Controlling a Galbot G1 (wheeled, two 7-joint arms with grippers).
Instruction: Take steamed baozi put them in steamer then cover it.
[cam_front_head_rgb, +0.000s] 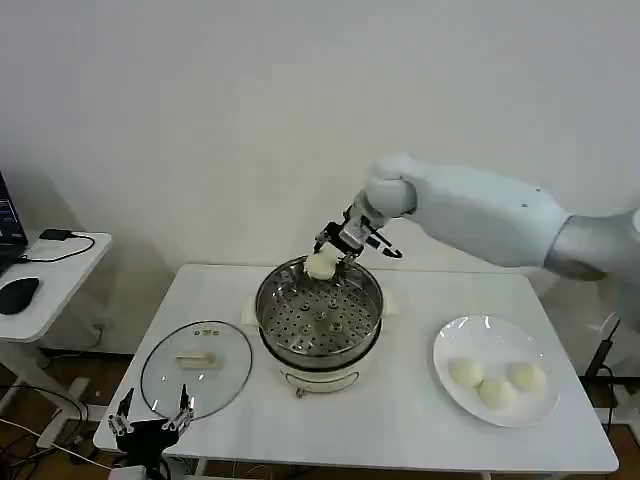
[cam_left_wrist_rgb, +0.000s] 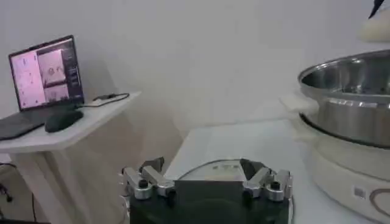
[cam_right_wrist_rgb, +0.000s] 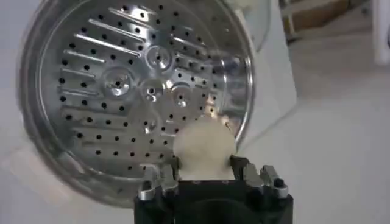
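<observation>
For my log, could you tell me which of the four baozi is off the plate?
The baozi gripped by the right gripper over the steamer; the other three lie on the plate.

Shiny metal steamer (cam_front_head_rgb: 319, 318), seemingly glass cover (cam_front_head_rgb: 196, 367)

Soft, even, bright light fills the scene; the shiny round stainless-steel steamer (cam_front_head_rgb: 319, 318) carries mild glare, and shadows beneath it stay faint.
</observation>
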